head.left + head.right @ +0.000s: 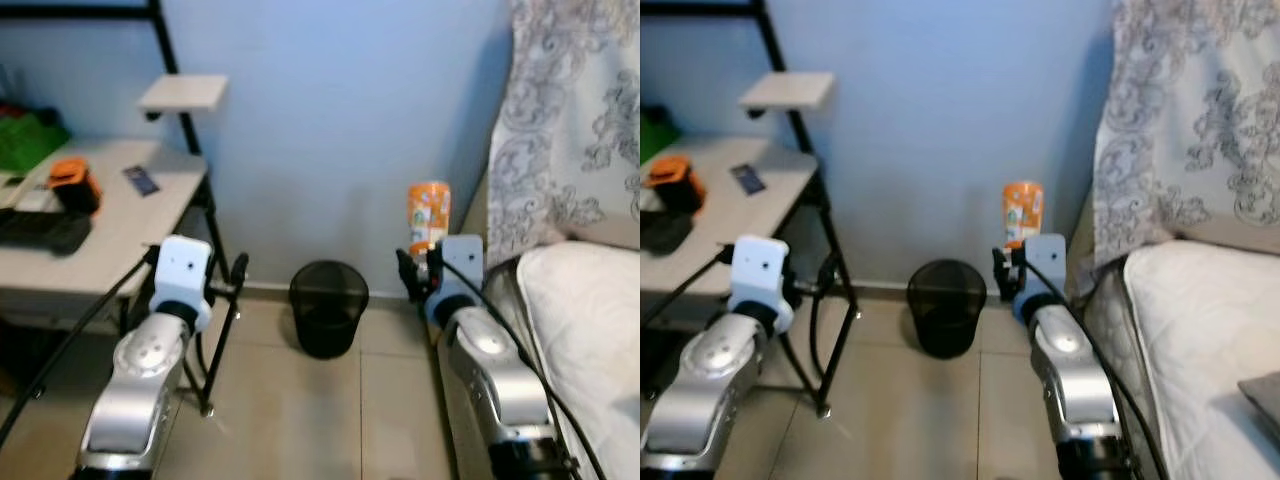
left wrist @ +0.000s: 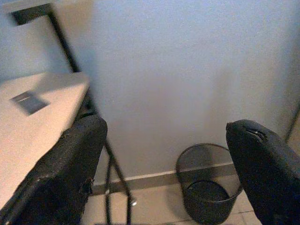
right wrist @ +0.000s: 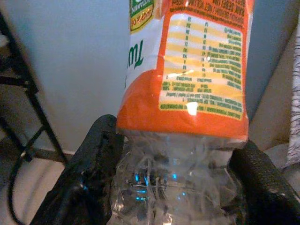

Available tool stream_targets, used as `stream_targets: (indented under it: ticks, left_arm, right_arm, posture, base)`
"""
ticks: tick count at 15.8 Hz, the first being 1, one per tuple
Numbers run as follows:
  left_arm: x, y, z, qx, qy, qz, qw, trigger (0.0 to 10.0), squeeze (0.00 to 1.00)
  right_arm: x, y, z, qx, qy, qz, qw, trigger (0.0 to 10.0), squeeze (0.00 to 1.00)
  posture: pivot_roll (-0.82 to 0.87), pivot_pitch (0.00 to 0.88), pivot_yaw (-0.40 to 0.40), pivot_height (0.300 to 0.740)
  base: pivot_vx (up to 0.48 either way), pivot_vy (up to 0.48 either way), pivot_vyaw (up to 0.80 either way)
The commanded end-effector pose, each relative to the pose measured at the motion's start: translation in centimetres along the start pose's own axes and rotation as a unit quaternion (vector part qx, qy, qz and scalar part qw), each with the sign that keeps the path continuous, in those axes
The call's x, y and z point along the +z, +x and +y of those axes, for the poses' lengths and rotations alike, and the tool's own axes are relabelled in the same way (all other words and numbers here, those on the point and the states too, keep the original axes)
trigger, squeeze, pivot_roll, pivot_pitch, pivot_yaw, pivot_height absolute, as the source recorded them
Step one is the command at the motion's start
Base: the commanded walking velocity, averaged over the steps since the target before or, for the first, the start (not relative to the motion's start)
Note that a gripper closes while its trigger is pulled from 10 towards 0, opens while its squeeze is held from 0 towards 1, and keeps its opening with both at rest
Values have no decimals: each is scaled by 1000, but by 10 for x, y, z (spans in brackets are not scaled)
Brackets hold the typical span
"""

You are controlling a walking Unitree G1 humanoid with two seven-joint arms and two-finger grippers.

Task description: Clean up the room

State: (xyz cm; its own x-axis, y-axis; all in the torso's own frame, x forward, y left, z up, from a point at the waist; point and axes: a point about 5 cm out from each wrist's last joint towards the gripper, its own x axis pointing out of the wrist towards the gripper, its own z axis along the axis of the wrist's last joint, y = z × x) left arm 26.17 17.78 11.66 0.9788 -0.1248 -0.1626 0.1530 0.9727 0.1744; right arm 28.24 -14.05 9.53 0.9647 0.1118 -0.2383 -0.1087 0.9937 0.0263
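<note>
Bottle [image 1: 428, 214], clear plastic with an orange label, is held upside down in the right hand [image 1: 418, 268], up in the air near the blue wall. In the eye views, a black mesh bin [image 1: 328, 307] sits on the tiled floor below and to the left of it. The left hand [image 1: 236, 272] is held out beside the table [image 1: 120, 225], which holds a small dark card [image 1: 141, 180] and an orange and black thing [image 1: 74, 184]. A bed [image 1: 585, 310] is on the right. In the left wrist view, the fingers [image 2: 70, 173] are spread wide with nothing between them, and the bin is seen past them. In the right wrist view, both fingers [image 3: 96, 159] press the bottle's crinkled clear part.
</note>
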Motion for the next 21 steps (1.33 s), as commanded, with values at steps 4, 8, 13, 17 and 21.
stream_targets:
  ticks: [4, 8, 13, 17, 21]
  left_arm:
    - [4, 1, -2, -4, 5, -3, 1000, 10000, 0]
    - [4, 1, -1, -1, 4, -2, 1000, 10000, 0]
    - [4, 2, -2, -3, 3, -2, 1000, 10000, 0]
    - [4, 2, -3, -4, 4, -1, 1000, 10000, 0]
    - [4, 1, -4, -8, 6, 0, 1000, 10000, 0]
  right_arm:
    - [-2, -1, -12, -7, -4, 7, 1000, 10000, 0]
    - [-3, -2, -9, 5, 1, 11, 1000, 10000, 0]
    - [-3, -1, -9, 4, -3, 13, 1000, 10000, 0]
    - [-5, -1, -10, 5, -11, 19, 1000, 10000, 0]
    - [-6, -2, -11, 5, -15, 21, 1000, 10000, 0]
  posture:
    - [23, 0, 27, 740]
    - [26, 0, 27, 740]
    - [20, 0, 30, 740]
    - [19, 0, 28, 740]
    - [27, 0, 25, 740]
  base:
    - [382, 0, 0]
    - [383, 0, 0]
    - [382, 0, 0]
    - [378, 0, 0]
    - [382, 0, 0]
